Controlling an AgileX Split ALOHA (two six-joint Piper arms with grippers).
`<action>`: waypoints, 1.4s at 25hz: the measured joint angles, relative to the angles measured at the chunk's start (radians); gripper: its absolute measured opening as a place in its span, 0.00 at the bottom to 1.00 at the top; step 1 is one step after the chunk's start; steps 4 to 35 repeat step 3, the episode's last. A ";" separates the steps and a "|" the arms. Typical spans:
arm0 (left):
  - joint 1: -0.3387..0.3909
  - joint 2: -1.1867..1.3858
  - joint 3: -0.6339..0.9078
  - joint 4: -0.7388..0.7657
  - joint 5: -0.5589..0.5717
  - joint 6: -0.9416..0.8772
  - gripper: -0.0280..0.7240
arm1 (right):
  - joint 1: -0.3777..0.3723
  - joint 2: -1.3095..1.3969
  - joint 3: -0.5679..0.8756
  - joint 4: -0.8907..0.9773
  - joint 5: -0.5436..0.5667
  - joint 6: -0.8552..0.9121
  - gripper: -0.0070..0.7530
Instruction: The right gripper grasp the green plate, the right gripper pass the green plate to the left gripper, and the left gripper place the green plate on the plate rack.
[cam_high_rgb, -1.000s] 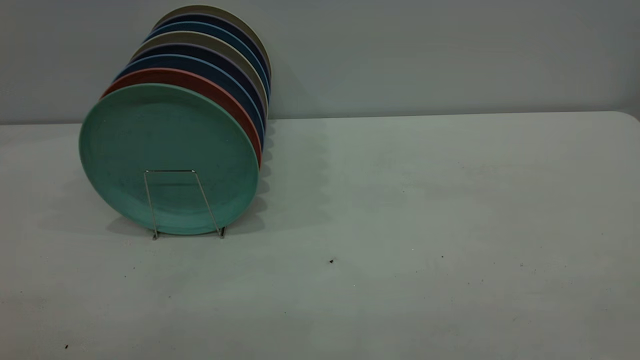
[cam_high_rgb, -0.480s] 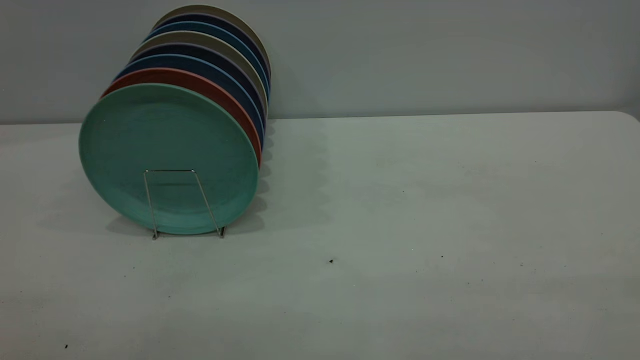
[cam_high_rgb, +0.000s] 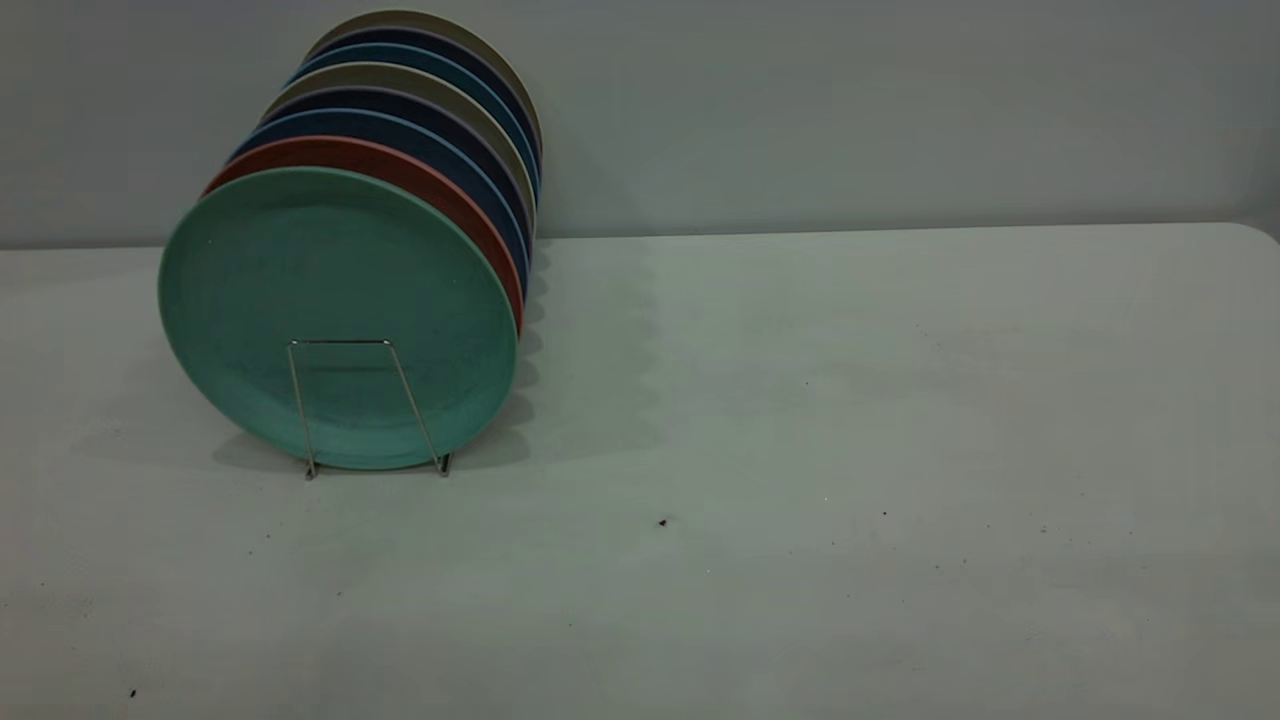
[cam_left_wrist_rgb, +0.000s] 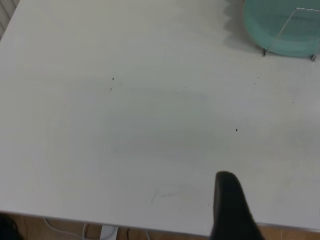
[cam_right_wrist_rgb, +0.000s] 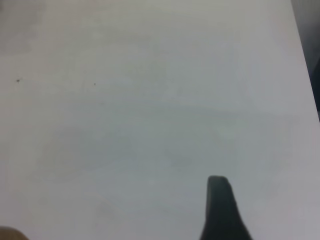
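The green plate (cam_high_rgb: 335, 300) stands upright at the front of the plate rack (cam_high_rgb: 340, 342), whose silver wire loop crosses the plate's lower face. In the left wrist view part of the plate (cam_left_wrist_rgb: 265, 25) and a rack wire (cam_left_wrist_rgb: 281, 29) show far off. The left gripper (cam_left_wrist_rgb: 230, 210) shows only as one dark fragment above the table near its edge, well away from the plate. The right gripper (cam_right_wrist_rgb: 220, 210) shows likewise as one dark fragment over bare table. Neither gripper appears in the exterior view, and neither holds anything that I can see.
Behind the green plate stand a salmon-pink plate (cam_high_rgb: 400, 165), several dark blue plates (cam_high_rgb: 420, 130) and beige ones (cam_high_rgb: 440, 25), all upright in the rack at the table's back left. The pale table (cam_high_rgb: 800, 450) stretches to the right, with a wall behind.
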 joint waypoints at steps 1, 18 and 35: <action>0.000 0.000 0.000 0.000 0.000 0.000 0.63 | 0.000 0.000 0.000 0.000 0.000 0.000 0.66; 0.000 0.000 0.000 0.000 0.000 0.000 0.63 | 0.000 0.000 0.000 0.000 0.000 0.000 0.66; 0.000 0.000 0.000 0.000 0.000 0.000 0.63 | 0.000 0.000 0.000 0.000 0.000 0.000 0.66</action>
